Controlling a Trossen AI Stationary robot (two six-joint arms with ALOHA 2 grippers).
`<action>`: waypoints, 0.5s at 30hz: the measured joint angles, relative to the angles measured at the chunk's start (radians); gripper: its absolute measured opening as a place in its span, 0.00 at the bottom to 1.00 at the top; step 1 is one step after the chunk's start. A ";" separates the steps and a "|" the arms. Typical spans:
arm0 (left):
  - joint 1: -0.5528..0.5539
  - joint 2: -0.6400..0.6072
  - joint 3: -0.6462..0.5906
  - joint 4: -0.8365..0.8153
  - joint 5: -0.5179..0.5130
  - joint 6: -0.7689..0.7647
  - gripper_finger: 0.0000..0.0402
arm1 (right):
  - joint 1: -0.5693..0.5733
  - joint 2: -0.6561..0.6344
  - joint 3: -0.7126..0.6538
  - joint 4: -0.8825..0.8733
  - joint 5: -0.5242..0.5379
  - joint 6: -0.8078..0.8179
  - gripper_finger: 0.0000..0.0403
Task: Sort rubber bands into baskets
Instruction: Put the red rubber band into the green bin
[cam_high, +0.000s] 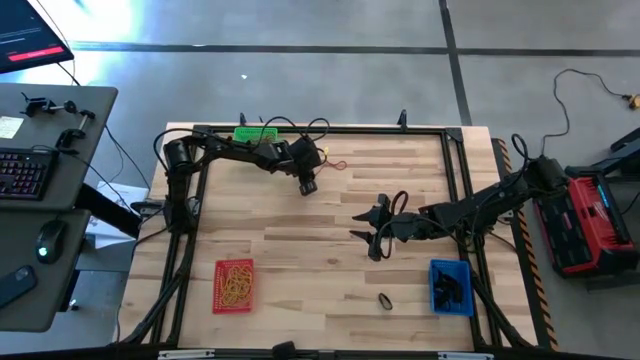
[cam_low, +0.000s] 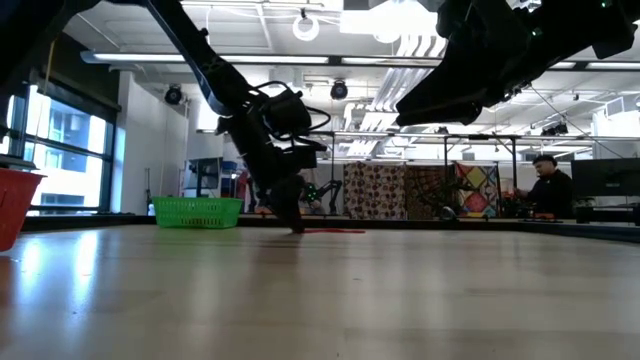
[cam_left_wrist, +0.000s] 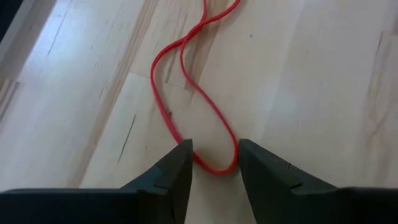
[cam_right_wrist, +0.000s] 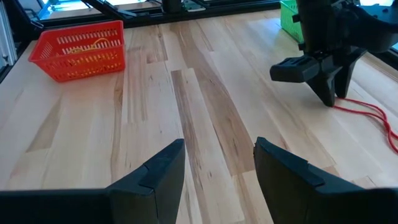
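Observation:
A red rubber band (cam_left_wrist: 186, 81) lies flat on the wooden table near its far edge, also seen in the high view (cam_high: 335, 163). My left gripper (cam_left_wrist: 214, 158) points steeply down at it, fingertips at the tabletop, open, with the band's looped end between them. My right gripper (cam_high: 372, 230) hangs open over the table's middle with nothing between its fingers (cam_right_wrist: 217, 162). The green basket (cam_high: 255, 133) stands at the far edge. The red basket (cam_high: 234, 285), with yellowish bands in it, stands near left. The blue basket (cam_high: 450, 287), with black bands in it, stands near right. My left gripper comes from above, slanting down, and straddles the band's rounded end (cam_left_wrist: 214, 169). The band's two strands run up against the inner sides of both fingertips (cam_left_wrist: 183, 155); whether they touch I cannot tell. The band lies slack on the table.
A single dark band (cam_high: 385, 299) lies on the table between the red and blue baskets. A black frame (cam_high: 455, 180) runs around the tabletop. A desk with a keyboard (cam_high: 25, 170) stands beyond the left edge. A person (cam_low: 548, 185) sits in the room behind.

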 joint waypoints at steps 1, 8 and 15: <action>0.000 0.000 0.000 -0.002 0.002 0.000 0.29 | 0.000 0.000 0.000 0.000 0.000 0.000 0.45; -0.002 -0.024 -0.002 -0.022 0.005 0.046 0.03 | 0.000 0.000 0.000 0.000 0.000 0.000 0.45; -0.002 -0.109 -0.008 -0.106 -0.089 0.090 0.00 | 0.000 0.000 0.000 0.000 -0.001 0.000 0.45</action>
